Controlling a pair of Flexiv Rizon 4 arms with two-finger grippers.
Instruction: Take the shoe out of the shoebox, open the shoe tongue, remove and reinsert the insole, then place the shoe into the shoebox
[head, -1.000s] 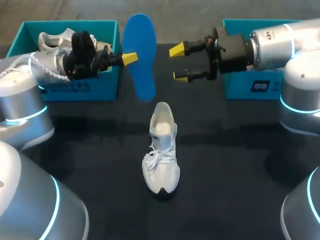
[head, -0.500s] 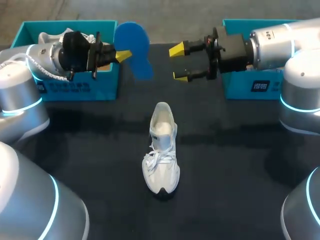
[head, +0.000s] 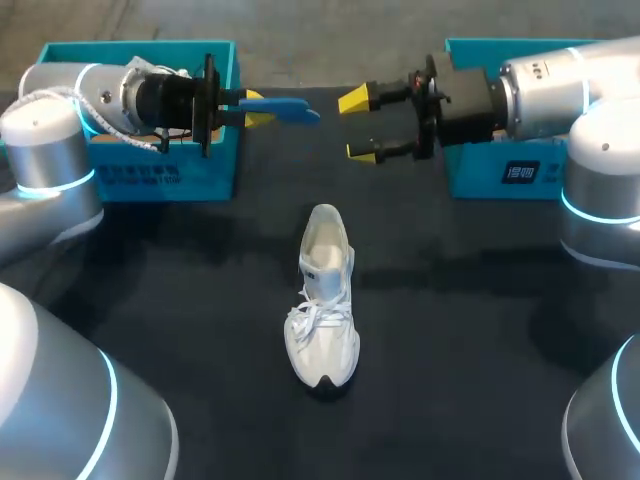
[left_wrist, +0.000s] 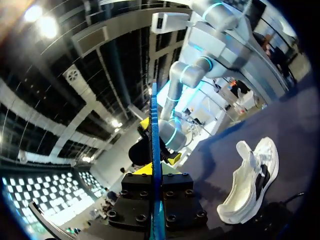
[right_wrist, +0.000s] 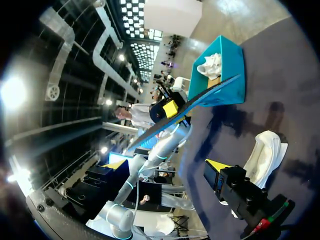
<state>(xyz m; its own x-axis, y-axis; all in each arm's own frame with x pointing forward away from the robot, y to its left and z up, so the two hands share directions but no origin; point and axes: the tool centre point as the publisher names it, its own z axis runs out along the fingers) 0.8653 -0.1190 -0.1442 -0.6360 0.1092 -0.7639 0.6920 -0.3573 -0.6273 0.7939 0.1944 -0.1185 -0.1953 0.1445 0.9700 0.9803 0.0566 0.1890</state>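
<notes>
Blue insole (head: 288, 108) is pinched by 1 side edge, near mid-length, by the left gripper (head: 250, 108), steeply upright and edge-on, long axis running up and down. Shoe (head: 322, 300) stands below its free side edge, well apart, heel opening toward it, toe toward me. Right gripper (head: 360, 126), fingers wide apart, faces that edge from just beyond it. 1 s ago the insole lay face-on; the left wrist has rolled it upright, the right gripper has not moved

right shoebox (head: 470, 175): sitting at 1 o'clock, mostly hiding behind right arm (head: 560, 85)
left shoebox (head: 200, 175) contents: lying half hidden behind left arm (head: 45, 150) at 11 o'clock
</notes>
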